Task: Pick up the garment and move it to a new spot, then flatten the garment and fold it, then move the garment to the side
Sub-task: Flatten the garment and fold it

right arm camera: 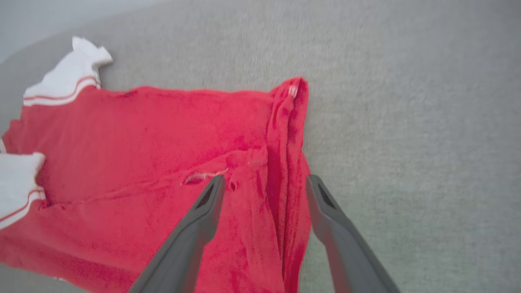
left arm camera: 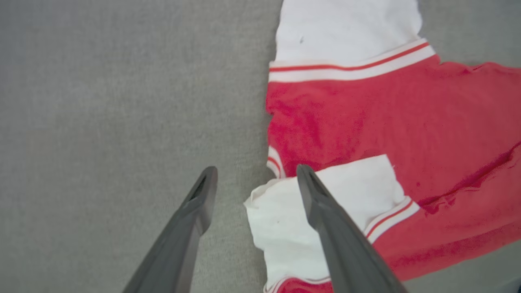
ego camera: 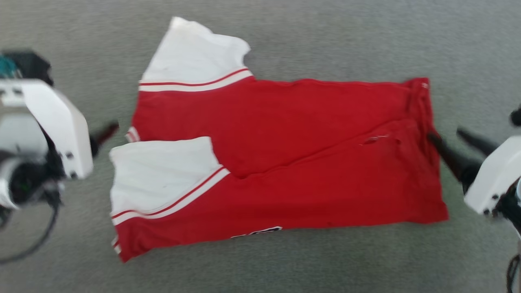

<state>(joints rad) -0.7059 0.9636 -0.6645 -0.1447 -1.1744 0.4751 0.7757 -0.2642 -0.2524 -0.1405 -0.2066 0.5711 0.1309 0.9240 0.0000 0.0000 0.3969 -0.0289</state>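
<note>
**Head view, garment centred on the table.** The garment [ego camera: 285, 154] lies flat on the grey table [ego camera: 325, 32], collar end toward 9 o'clock and hem toward 3 o'clock. Its near half is laid over the far half along a slanting edge.

My left end effector [left arm camera: 256, 173] stands at 9 o'clock with its fingers spread wide and nothing between them. In the left wrist view one finger crosses over the near white sleeve [ego camera: 158, 175]. My right end effector [right arm camera: 265, 181] stands at 3 o'clock, equally wide and holding nothing, with its fingers straddling the bunched hem.

**Hazards, as I judge them.**
- The fabric looks thin. A finger brushing the sleeve or the hem could drag a layer along and pull the fold open.
- The folded edge runs askew, so a further fold made over it would probably lock in the slant.
- The hem is rucked at 3 o'clock. A pinch there may catch only the top layer, and the lower one would trail when the garment is moved aside.

**Count.**
- Garments: one.
- White sleeves: two. The far sleeve [ego camera: 195, 53] is at 11 o'clock and the near one at 8 o'clock.
- Strips of lettering [ego camera: 256, 232]: one, at 6 o'clock.
- End effectors: two, with two fingers each.
</note>
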